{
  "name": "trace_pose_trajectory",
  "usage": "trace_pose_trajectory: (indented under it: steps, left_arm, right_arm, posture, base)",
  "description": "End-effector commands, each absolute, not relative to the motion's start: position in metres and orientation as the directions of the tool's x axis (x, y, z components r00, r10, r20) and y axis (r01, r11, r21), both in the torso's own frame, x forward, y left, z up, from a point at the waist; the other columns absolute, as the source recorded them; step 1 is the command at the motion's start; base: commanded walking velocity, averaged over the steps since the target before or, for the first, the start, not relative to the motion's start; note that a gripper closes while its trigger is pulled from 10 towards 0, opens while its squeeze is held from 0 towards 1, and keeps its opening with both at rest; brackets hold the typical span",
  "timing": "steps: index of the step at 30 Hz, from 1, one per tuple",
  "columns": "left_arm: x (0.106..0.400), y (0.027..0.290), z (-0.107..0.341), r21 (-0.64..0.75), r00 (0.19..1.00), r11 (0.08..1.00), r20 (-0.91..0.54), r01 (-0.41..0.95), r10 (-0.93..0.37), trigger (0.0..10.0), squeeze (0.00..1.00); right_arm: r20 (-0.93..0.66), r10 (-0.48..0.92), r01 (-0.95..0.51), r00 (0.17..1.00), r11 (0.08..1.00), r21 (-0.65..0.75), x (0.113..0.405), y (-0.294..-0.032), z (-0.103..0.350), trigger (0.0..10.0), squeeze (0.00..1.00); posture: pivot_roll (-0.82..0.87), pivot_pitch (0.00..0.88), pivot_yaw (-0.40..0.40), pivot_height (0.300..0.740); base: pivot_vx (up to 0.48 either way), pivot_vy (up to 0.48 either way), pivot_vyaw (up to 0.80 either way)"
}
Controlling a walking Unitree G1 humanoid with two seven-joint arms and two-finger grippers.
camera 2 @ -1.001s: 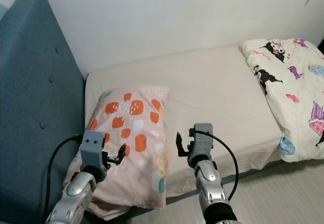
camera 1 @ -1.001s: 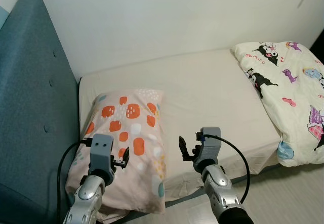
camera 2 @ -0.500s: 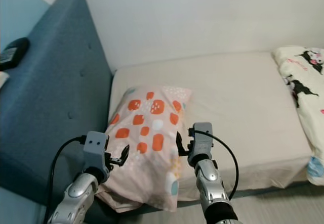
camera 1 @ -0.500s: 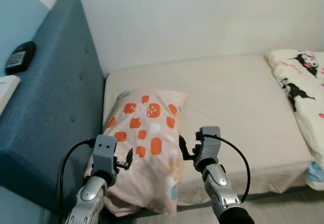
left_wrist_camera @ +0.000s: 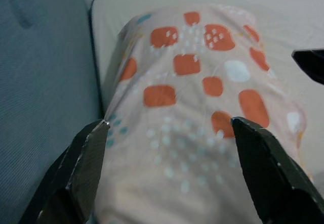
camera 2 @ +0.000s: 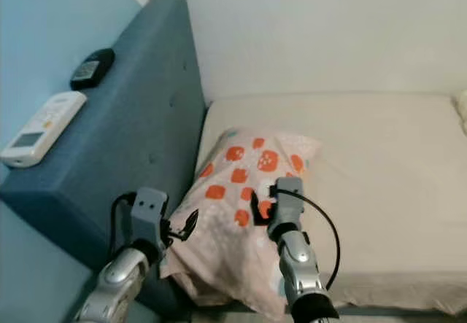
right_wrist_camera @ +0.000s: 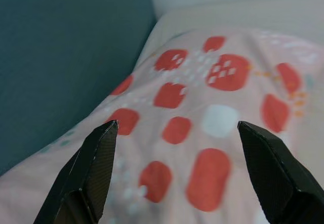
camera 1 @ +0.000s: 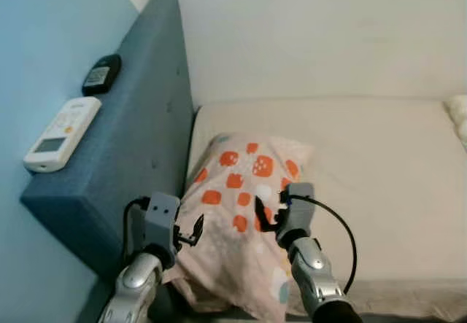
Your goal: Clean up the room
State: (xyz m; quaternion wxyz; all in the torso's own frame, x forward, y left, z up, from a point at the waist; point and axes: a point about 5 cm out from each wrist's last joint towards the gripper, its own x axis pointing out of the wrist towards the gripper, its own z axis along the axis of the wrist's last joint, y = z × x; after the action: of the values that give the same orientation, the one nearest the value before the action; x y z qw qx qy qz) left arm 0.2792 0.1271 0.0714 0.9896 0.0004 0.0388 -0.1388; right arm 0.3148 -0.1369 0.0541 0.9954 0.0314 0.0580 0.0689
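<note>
At the near left corner of a bed (camera 1: 379, 162), a pillow (camera 1: 244, 221) patterned with orange patches lies skewed, its near end drooping past the mattress edge beside a tall blue headboard (camera 1: 139, 148). Both of the robot's grippers hover over it with fingers spread wide and nothing in them: the left gripper (camera 1: 191, 234) near the pillow's headboard side, the right gripper (camera 1: 264, 215) above its middle. Seen from the wrists, each pair of black fingers (left_wrist_camera: 88, 158) brackets the patterned cloth.

On the headboard's flat top, a white remote (camera 1: 62, 133) rests near the edge, with a dark device (camera 1: 101, 75) farther back.

Judged from here, the main risk is the pillow sliding off the bed if a grip catches only loose cloth at the overhanging end; a soft case may bunch and slip. A left arm swung wide could also brush the headboard or knock the remote off its ledge.

Open mattress stretches to the right and far side, bare and wide, offering ample room to draw the pillow inward. On the left the headboard closes in tight.
</note>
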Motion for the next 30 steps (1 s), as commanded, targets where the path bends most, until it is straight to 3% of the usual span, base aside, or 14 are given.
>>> trace_pose_trajectory:
  steps: [1, 17, 30]
  left_arm:
    - [0.2743, 0.141, 0.0611, -0.015, 0.963, 0.972, -0.136, 0.235, -0.235, 10.0, 0.0]
    - [0.2782, 0.1442, 0.0607, -0.01, 0.963, 0.979, -0.178, 0.203, -0.201, 10.0, 0.0]
    - [0.279, 0.1464, 0.0625, -0.013, 0.966, 0.983, -0.181, 0.185, -0.185, 10.0, 0.0]
  right_arm:
    - [-0.13, 0.117, -0.103, 0.985, 0.989, 0.105, 0.3106, -0.1401, 0.0478, 10.0, 0.0]
    - [-0.13, 0.097, -0.081, 0.987, 0.989, 0.127, 0.3085, -0.1426, 0.0463, 10.0, 0.0]
    - [-0.129, 0.101, -0.084, 0.987, 0.988, 0.129, 0.3086, -0.1431, 0.0465, 10.0, 0.0]
  posture:
    - [0.05, 0.127, -0.001, 0.73]
    - [0.05, 0.119, 0.009, 0.73]
    - [0.05, 0.115, 0.007, 0.73]
  base:
    - [0.0, 0.0, 0.0]
    - [0.0, 0.0, 0.0]
    - [0.0, -0.332, 0.0]
